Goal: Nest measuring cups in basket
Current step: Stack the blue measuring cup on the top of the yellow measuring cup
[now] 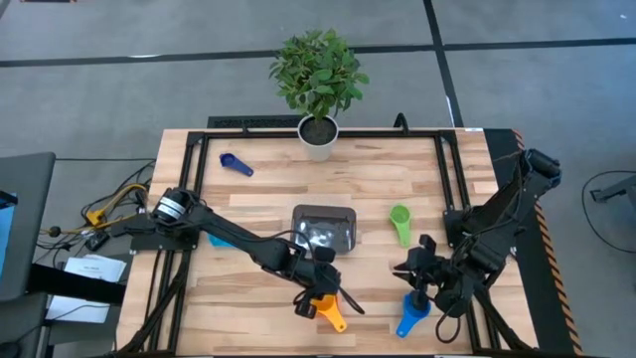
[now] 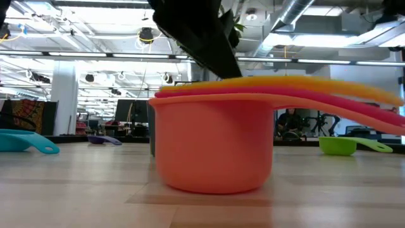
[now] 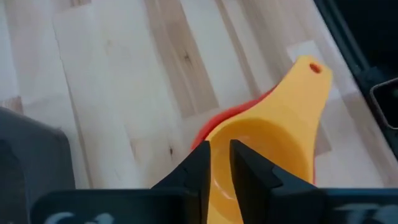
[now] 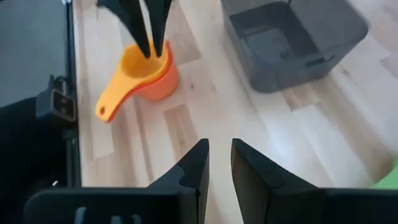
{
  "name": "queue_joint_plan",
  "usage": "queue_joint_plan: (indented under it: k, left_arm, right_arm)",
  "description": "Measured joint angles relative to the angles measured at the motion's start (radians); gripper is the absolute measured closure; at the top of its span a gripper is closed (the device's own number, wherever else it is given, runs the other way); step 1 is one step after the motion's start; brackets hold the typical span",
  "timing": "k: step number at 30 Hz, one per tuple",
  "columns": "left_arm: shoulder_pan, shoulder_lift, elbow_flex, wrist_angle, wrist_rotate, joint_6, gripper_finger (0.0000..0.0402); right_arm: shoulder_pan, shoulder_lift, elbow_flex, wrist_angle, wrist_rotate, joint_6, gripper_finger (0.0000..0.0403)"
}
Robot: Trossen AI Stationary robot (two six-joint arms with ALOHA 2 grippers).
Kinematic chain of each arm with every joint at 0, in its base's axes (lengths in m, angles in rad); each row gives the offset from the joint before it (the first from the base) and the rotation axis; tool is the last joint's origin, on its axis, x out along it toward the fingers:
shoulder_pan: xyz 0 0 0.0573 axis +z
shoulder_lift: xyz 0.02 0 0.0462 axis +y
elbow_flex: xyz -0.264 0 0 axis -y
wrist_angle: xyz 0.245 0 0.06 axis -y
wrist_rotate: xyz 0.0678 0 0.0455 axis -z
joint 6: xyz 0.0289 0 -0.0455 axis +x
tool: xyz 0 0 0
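Fingers of the left gripper (image 1: 320,298) are opening at the rim of the nested orange measuring cups (image 1: 329,311) at lower centre, handle trailing lower right; the basket (image 1: 324,229) is lying just above, nearer this arm. The right gripper (image 1: 414,273) is waiting slightly parted at lower right.

Grey floor (image 1: 99,80) — ceiling ducts (image 2: 297,12), strip lights

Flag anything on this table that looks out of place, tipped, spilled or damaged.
Nothing looks tipped, spilled or damaged. The cups are simply scattered: a dark blue cup at the far left, a green cup right of the empty basket, a blue cup under the right gripper. The left gripper sits at the upright orange stack, outside the basket.
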Motion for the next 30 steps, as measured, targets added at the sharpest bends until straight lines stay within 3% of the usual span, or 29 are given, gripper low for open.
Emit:
queue_joint_plan:
  k: [6,11,17,22,25,30]
  left_arm:
    - [-0.002,0.007,0.000,0.003,-0.010,0.006,0.0333]
    - [-0.002,0.007,0.024,-0.017,-0.095,-0.026,0.0326]
    - [-0.018,0.007,0.058,-0.001,-0.207,-0.028,0.0326]
    - [-0.028,0.007,0.059,0.035,-0.356,-0.052,0.0326]
    - [-0.025,0.007,0.059,0.086,-0.398,-0.053,0.0326]
    - [-0.014,0.007,0.059,0.170,-0.446,-0.042,0.0326]
  right_arm:
    - [0.000,-0.002,0.000,0.001,-0.092,0.000,0.0310]
    - [0.016,0.002,0.000,-0.042,-0.209,0.010,0.0320]
    - [0.069,0.002,0.000,-0.131,-0.302,0.206,0.0369]
    - [0.172,0.007,0.000,-0.161,-0.287,0.416,0.0392]
    - [0.215,0.026,0.000,-0.189,-0.280,0.526,0.0369]
    - [0.235,0.103,0.000,-0.248,-0.316,0.653,0.0280]
